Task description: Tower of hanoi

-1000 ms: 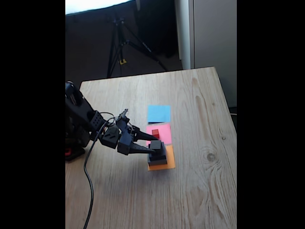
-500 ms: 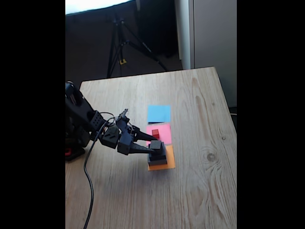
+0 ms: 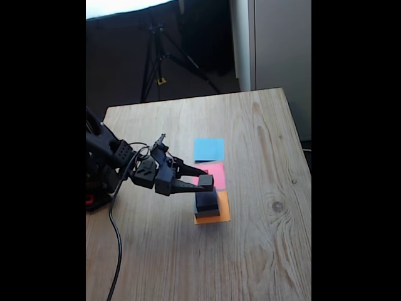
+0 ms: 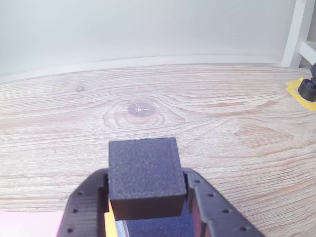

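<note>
**One small cube clamped above the stack**

One small black cube [image 4: 143, 177] sits between my gripper [image 3: 202, 180] fingers, which are closed against its two side faces; in the wrist view its matte, slightly grainy surface and square edges are plain. I read the cube as raised just clear of the medium black block [image 3: 207, 200] below it in the fixed view. That block rests on the large flat grey block [image 3: 207, 212], which lies on the orange paper square [image 3: 213, 217]. Pink [image 3: 215, 172] and blue [image 3: 208, 149] paper squares lie beyond it on the wood-grain table [image 3: 263, 188], which shows a round knot.
</note>
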### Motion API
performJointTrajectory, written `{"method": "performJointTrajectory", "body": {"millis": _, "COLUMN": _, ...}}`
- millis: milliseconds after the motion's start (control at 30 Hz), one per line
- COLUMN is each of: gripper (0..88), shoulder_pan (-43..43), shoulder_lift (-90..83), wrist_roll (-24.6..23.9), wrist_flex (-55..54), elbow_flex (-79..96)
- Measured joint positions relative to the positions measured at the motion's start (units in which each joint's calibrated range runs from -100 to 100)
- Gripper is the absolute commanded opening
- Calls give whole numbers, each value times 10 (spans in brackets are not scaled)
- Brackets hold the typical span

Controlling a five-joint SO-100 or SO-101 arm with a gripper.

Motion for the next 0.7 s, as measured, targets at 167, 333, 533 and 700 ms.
{"method": "performJointTrajectory", "body": {"millis": 167, "gripper": 95, "shoulder_pan": -5, "shoulder_lift": -78, "wrist_roll": -5, "wrist_flex": 174, "elbow_flex": -70}}
{"method": "performJointTrajectory", "body": {"millis": 333, "gripper": 92, "shoulder_pan": -5, "shoulder_lift": -129, "wrist_roll": -16, "wrist_flex": 434, "elbow_flex": -223}}
{"method": "performJointTrajectory", "body": {"millis": 533, "gripper": 90, "shoulder_pan": -19, "shoulder_lift": -147, "wrist_roll": -19, "wrist_flex": 778, "elbow_flex": -473}}
{"method": "performJointTrajectory", "body": {"millis": 700, "gripper": 89, "shoulder_pan": -36, "shoulder_lift": -154, "wrist_roll": -19, "wrist_flex": 1007, "elbow_flex": -673}}
